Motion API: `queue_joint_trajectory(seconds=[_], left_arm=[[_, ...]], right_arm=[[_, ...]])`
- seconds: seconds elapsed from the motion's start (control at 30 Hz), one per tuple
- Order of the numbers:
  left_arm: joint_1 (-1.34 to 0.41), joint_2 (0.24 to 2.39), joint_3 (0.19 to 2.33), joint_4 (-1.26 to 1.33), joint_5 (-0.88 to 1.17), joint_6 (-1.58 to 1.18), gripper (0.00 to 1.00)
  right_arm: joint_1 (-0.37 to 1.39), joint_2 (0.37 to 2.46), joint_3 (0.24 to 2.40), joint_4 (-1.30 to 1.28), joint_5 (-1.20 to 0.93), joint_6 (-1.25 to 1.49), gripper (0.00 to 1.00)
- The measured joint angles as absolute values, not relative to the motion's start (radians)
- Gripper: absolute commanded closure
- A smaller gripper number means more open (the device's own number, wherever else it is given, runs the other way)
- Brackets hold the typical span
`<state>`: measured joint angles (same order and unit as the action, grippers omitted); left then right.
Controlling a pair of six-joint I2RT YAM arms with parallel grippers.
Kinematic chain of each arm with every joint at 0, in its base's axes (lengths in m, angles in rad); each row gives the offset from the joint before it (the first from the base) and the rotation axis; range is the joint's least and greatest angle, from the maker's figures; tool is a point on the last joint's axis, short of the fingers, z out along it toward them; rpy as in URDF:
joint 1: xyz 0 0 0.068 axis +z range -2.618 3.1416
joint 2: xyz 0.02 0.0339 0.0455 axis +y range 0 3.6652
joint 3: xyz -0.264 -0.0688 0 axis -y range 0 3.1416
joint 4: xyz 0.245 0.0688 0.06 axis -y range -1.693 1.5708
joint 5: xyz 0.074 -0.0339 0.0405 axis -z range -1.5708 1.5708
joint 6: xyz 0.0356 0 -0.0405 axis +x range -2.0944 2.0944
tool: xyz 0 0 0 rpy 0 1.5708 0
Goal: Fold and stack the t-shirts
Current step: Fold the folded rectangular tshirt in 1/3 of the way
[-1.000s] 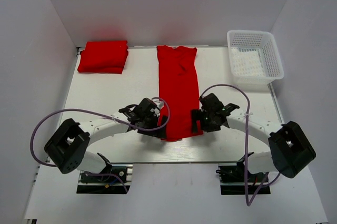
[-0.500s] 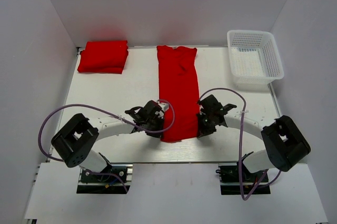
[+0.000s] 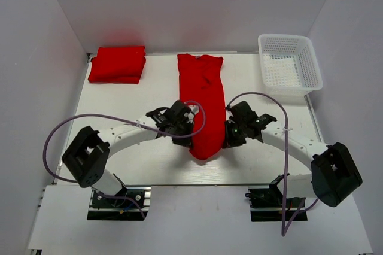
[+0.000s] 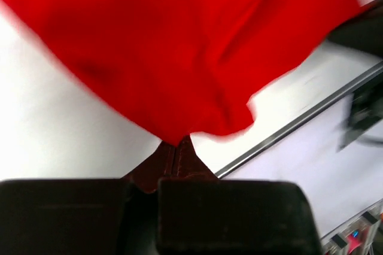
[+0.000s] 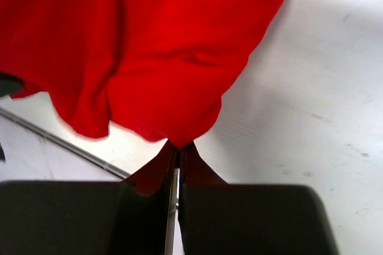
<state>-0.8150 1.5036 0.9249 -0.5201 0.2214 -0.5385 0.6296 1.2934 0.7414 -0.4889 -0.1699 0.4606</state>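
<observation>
1. At the middle of the tabletop (image 3: 119, 96), a red t-shirt (image 3: 202, 87) lies as a narrow strip, its long axis running from far edge to near edge.
2. Its near end bunches between the claws: the left claw (image 3: 190, 132) is clamped on its left corner, the right claw (image 3: 226, 137) on its right, equally near.
3. The far end lies straight ahead of both claws.
4. A folded t-shirt (image 3: 117, 64) rests at the far left corner.

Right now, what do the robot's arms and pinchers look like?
Both arms, the left arm and right arm, have white tube-like links with chunky black joints. A thin purple cable loops alongside each. The left gripper and right gripper are black, each with two narrow dark fingers.
</observation>
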Motion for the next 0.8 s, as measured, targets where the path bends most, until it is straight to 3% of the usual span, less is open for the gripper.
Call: queue_joint_trajectory(seconds=[0.17,0.8], left_arm=[[-0.776,1.626,1.12,-0.535,0.251,-0.532,1.0],[-0.457,1.859,1.463,-0.508,0.327,-0.516,1.0]], right_arm=[[0.618,1.364,0.857,-0.507,-0.107,0.484,1.0],[0.44,1.794,1.383,-0.537,0.016,0.426,1.0]])
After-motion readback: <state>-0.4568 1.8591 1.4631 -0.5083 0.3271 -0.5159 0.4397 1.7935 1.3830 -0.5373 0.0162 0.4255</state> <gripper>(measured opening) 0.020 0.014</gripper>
